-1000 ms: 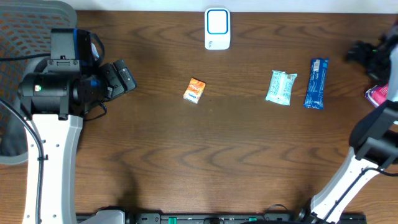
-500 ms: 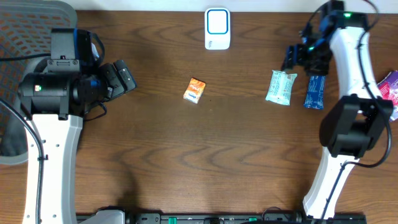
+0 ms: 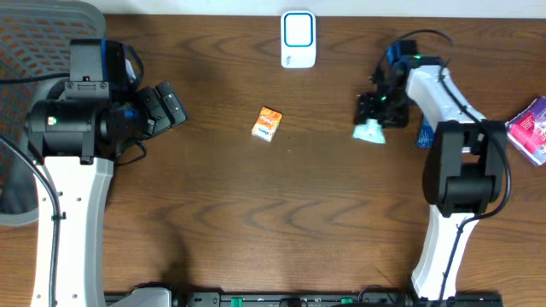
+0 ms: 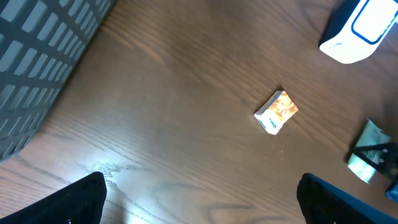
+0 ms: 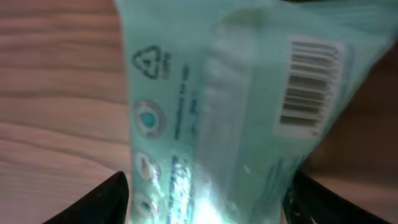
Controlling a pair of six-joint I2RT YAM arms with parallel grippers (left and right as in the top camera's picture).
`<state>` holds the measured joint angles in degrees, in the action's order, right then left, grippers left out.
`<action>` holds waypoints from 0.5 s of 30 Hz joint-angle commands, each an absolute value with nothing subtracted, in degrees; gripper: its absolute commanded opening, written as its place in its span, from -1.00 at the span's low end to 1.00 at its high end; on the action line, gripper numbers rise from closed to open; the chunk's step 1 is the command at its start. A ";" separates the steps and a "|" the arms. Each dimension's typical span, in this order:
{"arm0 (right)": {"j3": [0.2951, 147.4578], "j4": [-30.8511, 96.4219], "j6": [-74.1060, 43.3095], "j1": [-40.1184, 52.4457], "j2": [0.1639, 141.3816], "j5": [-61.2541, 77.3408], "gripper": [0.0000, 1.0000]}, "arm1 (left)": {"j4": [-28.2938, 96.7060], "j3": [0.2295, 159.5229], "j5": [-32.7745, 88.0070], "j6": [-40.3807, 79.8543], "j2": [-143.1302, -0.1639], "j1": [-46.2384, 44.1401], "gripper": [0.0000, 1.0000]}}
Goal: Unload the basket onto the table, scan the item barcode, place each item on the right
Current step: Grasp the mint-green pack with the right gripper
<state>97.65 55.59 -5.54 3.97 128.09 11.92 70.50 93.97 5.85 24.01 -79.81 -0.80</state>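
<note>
A teal packet [image 5: 211,112] fills the right wrist view, its barcode [image 5: 308,84] facing the camera at the upper right. My right gripper [image 5: 205,202] holds it, one black finger against each long edge. From overhead the right gripper [image 3: 375,109] covers most of the teal packet [image 3: 370,131], which is in its grip. The white and blue scanner [image 3: 298,38] stands at the back centre. My left gripper [image 3: 177,107] hangs open over the left side, holding nothing.
A small orange packet [image 3: 268,124] lies mid-table, also in the left wrist view [image 4: 277,112]. A blue bar [image 3: 424,136] shows partly behind the right arm. A pink packet [image 3: 531,128] sits at the right edge. A grey plastic basket stands at the far left.
My right arm swung in from the right edge to the teal packet and came down over it, its jaws narrowing. The left arm has not moved.
</note>
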 commanded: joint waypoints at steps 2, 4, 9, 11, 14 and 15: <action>95.48 54.37 -4.62 9.37 127.52 14.24 0.45 | 70.67 93.97 5.45 23.83 -79.72 -0.56 0.96; 96.18 54.57 -4.62 10.57 127.50 13.39 0.49 | 70.70 93.97 5.45 23.83 -79.72 -0.56 0.96; 103.37 60.45 -4.64 10.98 127.48 13.61 0.59 | 70.70 93.97 5.45 23.83 -79.72 -0.56 0.96; 106.39 63.29 -4.67 10.52 127.48 13.63 0.61 | 70.67 93.97 5.45 23.83 -79.72 -0.56 0.96; 109.80 66.67 -5.43 9.28 127.48 13.69 0.61 | 70.67 93.97 5.45 23.83 -79.72 -0.56 0.96; 109.93 67.35 -5.69 8.60 127.48 14.35 0.58 | 70.67 93.97 5.45 23.83 -79.72 -0.56 0.96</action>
